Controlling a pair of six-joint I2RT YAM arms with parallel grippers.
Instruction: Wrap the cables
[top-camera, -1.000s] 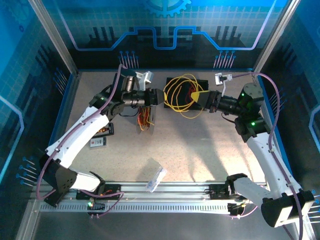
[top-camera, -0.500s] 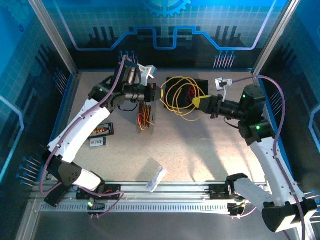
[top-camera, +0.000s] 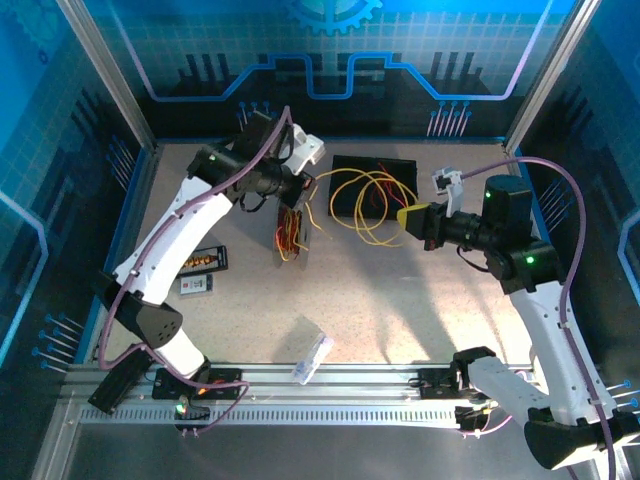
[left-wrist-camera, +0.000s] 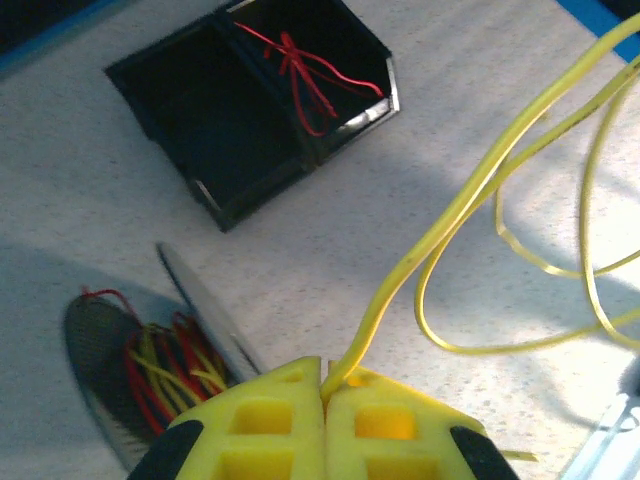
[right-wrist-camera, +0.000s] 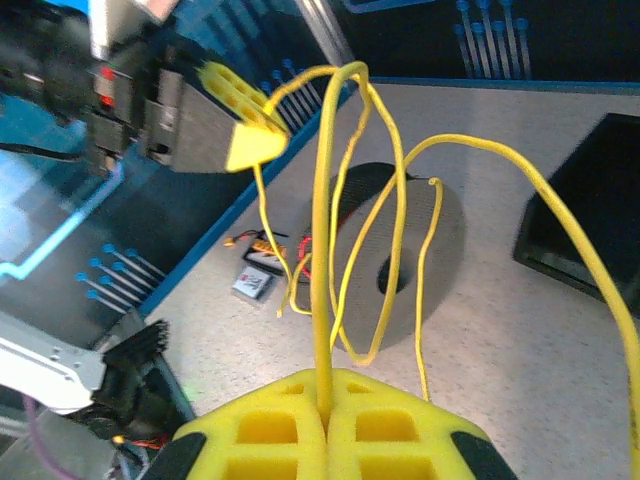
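A yellow cable (top-camera: 352, 176) hangs in loose loops between my two grippers, above the black tray (top-camera: 346, 170). My left gripper (top-camera: 303, 188) is shut on one stretch of it (left-wrist-camera: 440, 240), held above the table near the spool. My right gripper (top-camera: 405, 215) is shut on another stretch (right-wrist-camera: 325, 260), to the right of the tray. The black round spool (top-camera: 293, 232) stands on edge below the left gripper, with red and yellow wires bunched on it (left-wrist-camera: 165, 365). A red cable (left-wrist-camera: 300, 70) lies in the tray's compartment. The right wrist view has the left gripper (right-wrist-camera: 262, 140) ahead, cable running from its tip.
A clear plastic bag (top-camera: 312, 358) lies near the front rail. A small card (top-camera: 197, 284) and a black pack (top-camera: 207, 260) sit at the left. Blue walls close in the table on three sides.
My left gripper shut on the yellow cable and drew back to the left. The right gripper pulled right and nearer, stretching the coiled loops out across the tray.
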